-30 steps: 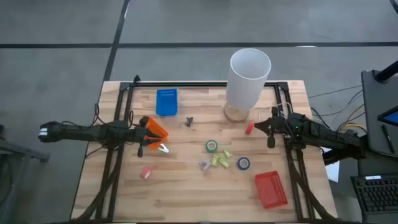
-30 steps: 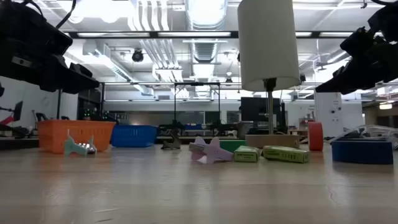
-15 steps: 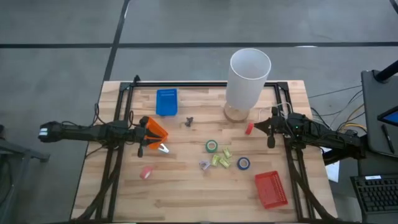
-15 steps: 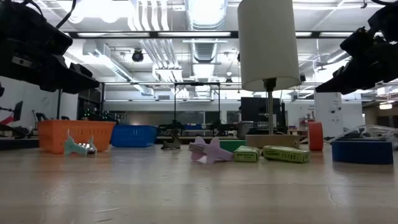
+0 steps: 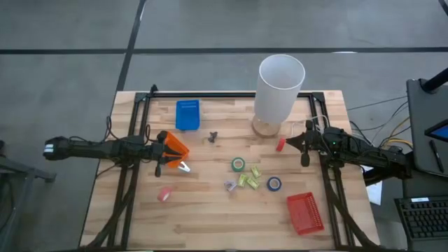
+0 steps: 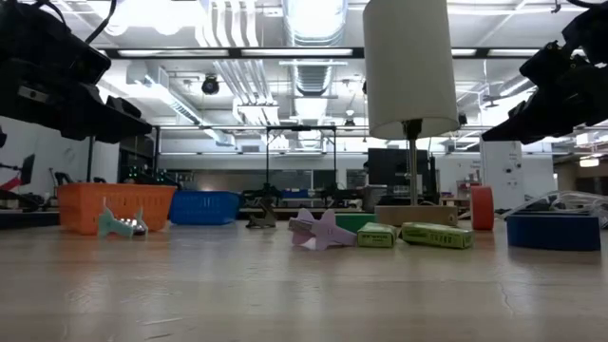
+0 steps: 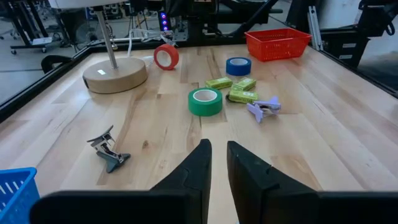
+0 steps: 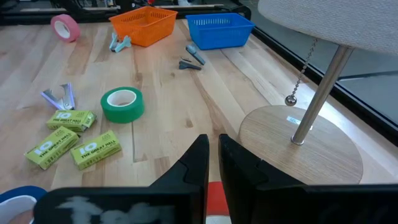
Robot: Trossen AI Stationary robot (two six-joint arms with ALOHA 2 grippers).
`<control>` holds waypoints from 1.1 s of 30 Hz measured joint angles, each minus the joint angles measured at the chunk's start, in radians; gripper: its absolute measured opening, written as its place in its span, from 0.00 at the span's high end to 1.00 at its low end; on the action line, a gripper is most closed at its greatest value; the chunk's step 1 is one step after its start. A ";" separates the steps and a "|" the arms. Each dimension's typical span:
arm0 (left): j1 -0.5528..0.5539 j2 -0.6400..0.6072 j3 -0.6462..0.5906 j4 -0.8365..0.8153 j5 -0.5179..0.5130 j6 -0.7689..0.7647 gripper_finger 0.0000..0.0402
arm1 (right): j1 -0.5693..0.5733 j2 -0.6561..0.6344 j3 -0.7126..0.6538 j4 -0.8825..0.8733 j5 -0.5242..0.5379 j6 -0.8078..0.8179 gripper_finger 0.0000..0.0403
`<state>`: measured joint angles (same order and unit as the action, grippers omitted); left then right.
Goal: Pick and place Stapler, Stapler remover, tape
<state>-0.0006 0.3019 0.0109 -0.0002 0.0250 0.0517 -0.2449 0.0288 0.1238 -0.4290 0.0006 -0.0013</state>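
My right gripper [image 5: 302,145] hangs near the right edge of the wooden bench [image 5: 210,210], its two dark fingers [image 8: 194,163] drawn narrow with only a slit between them and nothing held. The nearest thing of the task is the small red ring-shaped roll of tape [image 5: 281,144], standing on its edge just inboard of my fingertips, between them and the round wooden base of the white-shaded lamp [image 5: 279,87] by the far edge. In my right wrist view its red rim shows directly under my fingers, so I judge the coming reach is short and nearly straight ahead, toward the bench's middle. Since the roll stands upright, I would want my fingers to close across its thin width. The blue ring-shaped roll of tape [image 5: 274,183] lies flat further toward the near edge, also on my right side, close to the red mesh basket [image 5: 305,212] at the near right corner. My left gripper [image 5: 160,148] waits near the left edge beside the orange mesh basket [image 5: 175,145], fingers [image 7: 194,168] likewise narrow and empty; the green ring-shaped roll of tape [image 5: 239,164] lies mid-bench, straight ahead of it. The pink ring-shaped roll of tape [image 5: 164,193] sits toward the near left corner, so the left arm is clearly nearer to that one.
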 joint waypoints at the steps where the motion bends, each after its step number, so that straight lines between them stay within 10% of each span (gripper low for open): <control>1: 0.000 0.000 0.000 0.000 0.000 0.000 0.87 | 0.000 0.000 0.000 0.000 0.000 0.001 0.92; 17: 0.000 0.000 0.000 0.000 0.000 0.000 0.87 | 0.000 0.000 0.000 0.018 0.000 0.177 0.92; 33: 0.000 0.000 0.000 0.000 0.000 0.000 0.87 | 0.003 0.041 -0.036 0.515 0.020 0.601 0.92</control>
<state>-0.0005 0.3018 0.0109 -0.0002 0.0250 0.0517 -0.2420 0.0696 0.0879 0.0856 0.0205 0.5999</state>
